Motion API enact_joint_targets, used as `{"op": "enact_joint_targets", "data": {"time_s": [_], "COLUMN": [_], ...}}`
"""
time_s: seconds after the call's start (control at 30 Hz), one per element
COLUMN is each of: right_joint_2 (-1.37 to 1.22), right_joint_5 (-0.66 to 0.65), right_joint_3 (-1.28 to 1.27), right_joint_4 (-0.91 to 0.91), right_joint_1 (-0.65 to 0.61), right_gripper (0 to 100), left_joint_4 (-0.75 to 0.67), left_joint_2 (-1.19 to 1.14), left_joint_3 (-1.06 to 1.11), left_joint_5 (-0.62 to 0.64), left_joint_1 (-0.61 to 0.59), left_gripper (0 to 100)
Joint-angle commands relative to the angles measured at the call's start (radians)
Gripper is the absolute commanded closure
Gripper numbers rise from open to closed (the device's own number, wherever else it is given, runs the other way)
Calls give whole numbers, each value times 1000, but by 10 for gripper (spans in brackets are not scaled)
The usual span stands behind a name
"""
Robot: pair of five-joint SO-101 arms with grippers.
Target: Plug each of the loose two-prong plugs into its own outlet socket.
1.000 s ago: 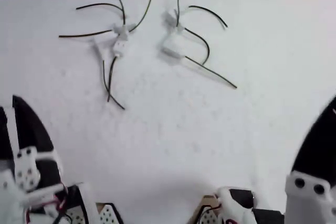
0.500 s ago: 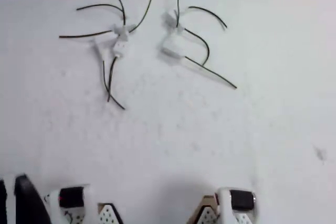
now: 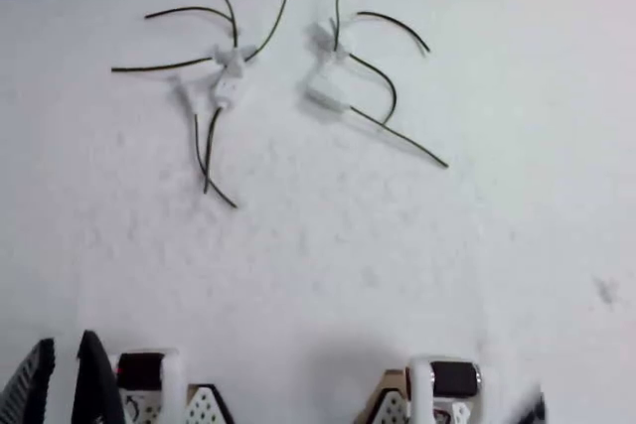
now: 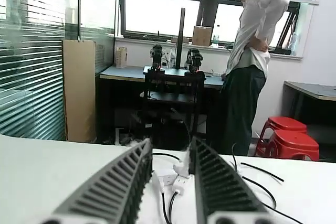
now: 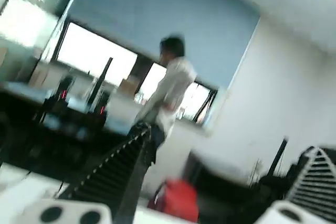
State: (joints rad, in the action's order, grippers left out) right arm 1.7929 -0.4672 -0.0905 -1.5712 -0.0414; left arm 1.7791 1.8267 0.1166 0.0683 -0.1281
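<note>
Two groups of small white plugs and sockets with black wires lie at the far side of the white table (image 3: pixel 328 245). The left group (image 3: pixel 227 76) has two white pieces end to end and a third piece (image 3: pixel 186 96) beside them. The right group has one white piece (image 3: pixel 326 98) and another (image 3: pixel 323 37) farther back, apart from each other. My left gripper (image 3: pixel 66 354) sits at the near left edge, open and holding nothing. In the left wrist view it (image 4: pixel 170 148) faces white plugs (image 4: pixel 173 179) lying far off. My right gripper (image 5: pixel 228 140) is open wide, tilted up at the room.
The arm bases (image 3: pixel 159 389) (image 3: pixel 437 389) stand at the near edge. A dark tip of an arm (image 3: pixel 535 406) shows at the near right corner. Wide bare table lies between the arms and the wires. Red stools (image 4: pixel 286 137) and a desk stand beyond the table.
Both arms pulled back from over the table toward the near edge. The left gripper now shows low at the near left. The plugs and wires have not moved.
</note>
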Motion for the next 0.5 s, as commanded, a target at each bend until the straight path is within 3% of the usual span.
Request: {"op": "enact_joint_targets", "data": {"time_s": [0.0, 0.13, 0.33, 0.47], "right_joint_2": [-16, 15, 10, 10], "right_joint_5": [9, 9, 6, 0], "right_joint_3": [-86, -210, -540, -726], "right_joint_4": [5, 38, 104, 174], "right_joint_1": [-12, -12, -5, -2], "right_gripper": [591, 591, 591, 591], "left_joint_4": [5, -2, -137, -267], "left_joint_2": [-5, -5, -5, -5], "left_joint_3": [35, 216, 394, 555], "left_joint_5": [-8, -12, -209, -219], "left_joint_1": [10, 8, 8, 8], "left_gripper": [868, 868, 868, 868]}}
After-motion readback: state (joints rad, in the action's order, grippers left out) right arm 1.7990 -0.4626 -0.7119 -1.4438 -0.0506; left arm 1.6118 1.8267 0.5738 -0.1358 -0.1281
